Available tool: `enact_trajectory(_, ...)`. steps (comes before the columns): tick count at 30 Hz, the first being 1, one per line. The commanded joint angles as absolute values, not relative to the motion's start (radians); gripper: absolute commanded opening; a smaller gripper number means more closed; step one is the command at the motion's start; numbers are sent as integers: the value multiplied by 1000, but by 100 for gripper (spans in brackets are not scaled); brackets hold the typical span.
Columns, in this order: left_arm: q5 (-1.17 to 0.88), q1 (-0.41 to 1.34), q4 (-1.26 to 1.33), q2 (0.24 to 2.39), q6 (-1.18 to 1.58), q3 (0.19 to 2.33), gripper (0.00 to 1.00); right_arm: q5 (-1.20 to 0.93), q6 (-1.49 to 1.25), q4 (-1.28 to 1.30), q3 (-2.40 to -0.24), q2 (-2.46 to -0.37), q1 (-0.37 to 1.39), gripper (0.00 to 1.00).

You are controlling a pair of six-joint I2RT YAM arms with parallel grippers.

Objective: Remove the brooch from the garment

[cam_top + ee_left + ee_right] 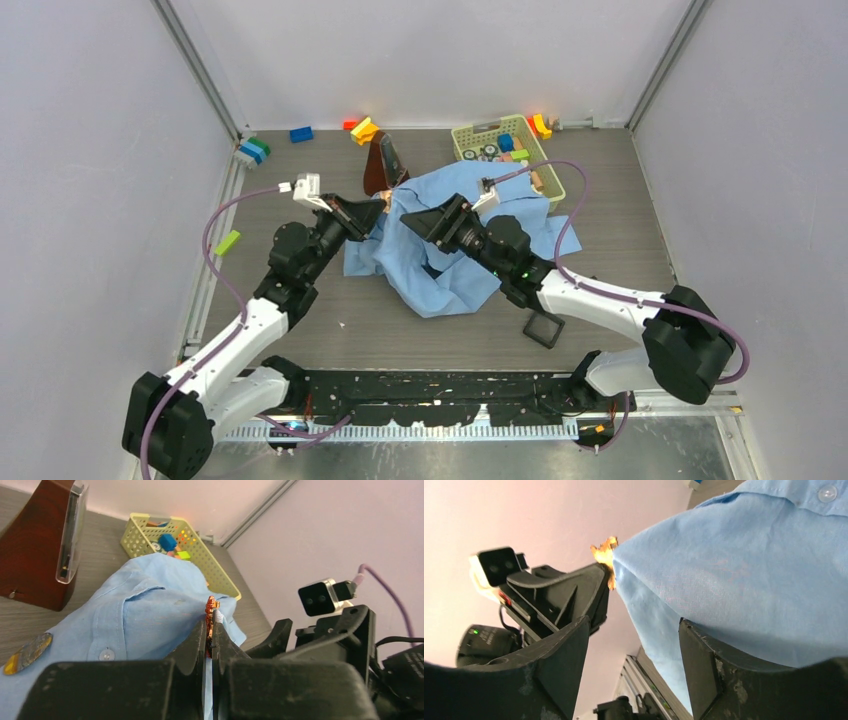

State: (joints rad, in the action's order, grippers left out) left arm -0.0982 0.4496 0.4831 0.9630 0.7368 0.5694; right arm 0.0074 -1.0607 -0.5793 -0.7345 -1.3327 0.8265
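Pinching the brooch [210, 611] at the garment [140, 615].
Left gripper [210, 642] is clamping its fingers on the orange-gold brooch, which is sitting against a raised fold at the garment's left edge; right gripper [631, 630] is hovering with fingers spread, garment cloth hanging between them.

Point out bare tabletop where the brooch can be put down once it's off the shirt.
Free: the strip between the garment and the arms' mounting rail, left of the black square; also the table right of the garment, nearer than the basket. Crowded: the far edge, with blocks and basket.
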Motion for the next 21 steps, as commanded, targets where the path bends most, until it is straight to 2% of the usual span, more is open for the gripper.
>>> enact_trajectory(1, -111, 446, 637, 923, 808, 536, 0, 64, -1123, -742, -732, -1321, 815, 70)
enact_trajectory(6, -141, 446, 730, 927, 903, 489, 0, -28, -1197, -899, -733, -1384, 797, 66)
enact_trajectory(12, -150, 446, 789, 909, 956, 454, 0, -61, -1238, -902, -752, -1434, 786, 59)
enact_trajectory(14, -153, 446, 779, 899, 954, 454, 0, -64, -1230, -878, -754, -1431, 785, 61)
enact_trajectory(18, -163, 446, 744, 883, 950, 464, 0, -40, -1184, -818, -737, -1400, 785, 76)
enact_trajectory(19, -167, 446, 732, 881, 952, 467, 0, -41, -1168, -764, -751, -1397, 785, 77)
enact_trajectory(21, -180, 446, 719, 883, 965, 474, 0, -66, -1159, -717, -780, -1403, 780, 71)
